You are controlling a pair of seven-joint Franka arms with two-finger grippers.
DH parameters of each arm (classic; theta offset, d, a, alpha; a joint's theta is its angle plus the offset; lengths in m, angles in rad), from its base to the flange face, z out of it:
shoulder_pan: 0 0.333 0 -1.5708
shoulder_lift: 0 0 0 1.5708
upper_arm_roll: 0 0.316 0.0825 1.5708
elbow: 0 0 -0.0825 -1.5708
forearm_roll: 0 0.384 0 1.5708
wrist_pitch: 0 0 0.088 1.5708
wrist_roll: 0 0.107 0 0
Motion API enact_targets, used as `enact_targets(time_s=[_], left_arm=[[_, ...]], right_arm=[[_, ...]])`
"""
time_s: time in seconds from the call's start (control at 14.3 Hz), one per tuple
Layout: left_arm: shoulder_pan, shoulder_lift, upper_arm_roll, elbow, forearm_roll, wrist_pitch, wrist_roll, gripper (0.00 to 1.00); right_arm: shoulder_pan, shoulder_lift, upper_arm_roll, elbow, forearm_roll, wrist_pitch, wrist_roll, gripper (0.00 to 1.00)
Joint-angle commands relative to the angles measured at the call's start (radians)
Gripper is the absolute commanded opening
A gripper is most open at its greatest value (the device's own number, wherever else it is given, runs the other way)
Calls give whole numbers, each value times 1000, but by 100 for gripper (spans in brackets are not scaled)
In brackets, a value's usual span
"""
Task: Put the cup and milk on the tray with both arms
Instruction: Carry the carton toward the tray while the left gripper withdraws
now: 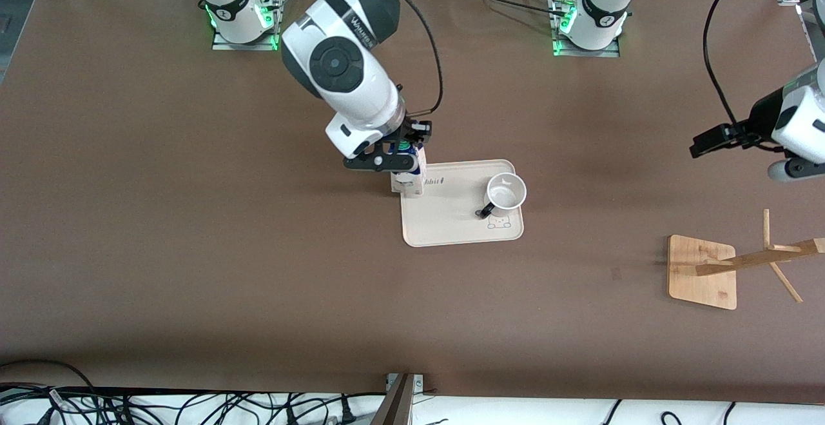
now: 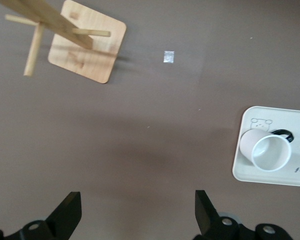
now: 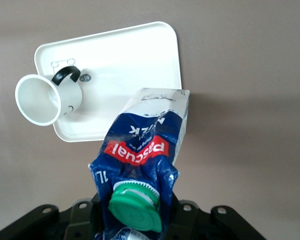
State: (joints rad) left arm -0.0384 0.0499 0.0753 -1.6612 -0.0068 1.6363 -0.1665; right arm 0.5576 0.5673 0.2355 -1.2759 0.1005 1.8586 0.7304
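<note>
Right claw [image 1: 403, 154] clamped on the milk [image 1: 408, 183] near its gable top, just under the green cap [image 3: 136, 207], holding it over the tray's [image 1: 451, 228] edge at the right arm's end; cannot tell whether the base touches yet. Carton probably light, thin-walled and easily dented, likely tippy because tall and narrow; best gripped on the flat sides below the gable fold, with modest squeeze, and released only once the base sits flat inside the rim. Cup [image 1: 505, 193] already upright on the tray, toward the left arm's end, handle turned toward the front camera beside the bunny drawing [image 1: 498, 221]. Left claw [image 2: 137, 215] spread wide and empty, moving above bare tabletop [image 1: 193, 251] near the wooden stand [image 1: 706, 271]. Cup done; milk nearly placed.
</note>
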Motion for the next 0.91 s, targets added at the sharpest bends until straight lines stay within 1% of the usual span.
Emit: enact_targets(time_s=[0.0, 0.21, 0.49, 0.7, 0.84], left_arm=[[9, -62, -11, -75, 56, 27, 22, 100], [15, -73, -12, -87, 62, 24, 22, 100], [12, -71, -23, -72, 57, -4, 12, 100], [12, -71, -22, -71, 54, -3, 21, 100], [12, -68, -22, -54, 56, -3, 22, 100]], right_arm=[[30, 20, -7, 30, -34, -4, -97, 43], [30, 51, -8, 32, -38, -6, -238, 43], [25, 91, -8, 50, -36, 43, -258, 43], [25, 158, -8, 98, -36, 138, -301, 43], [24, 181, -7, 122, -30, 162, -301, 42]])
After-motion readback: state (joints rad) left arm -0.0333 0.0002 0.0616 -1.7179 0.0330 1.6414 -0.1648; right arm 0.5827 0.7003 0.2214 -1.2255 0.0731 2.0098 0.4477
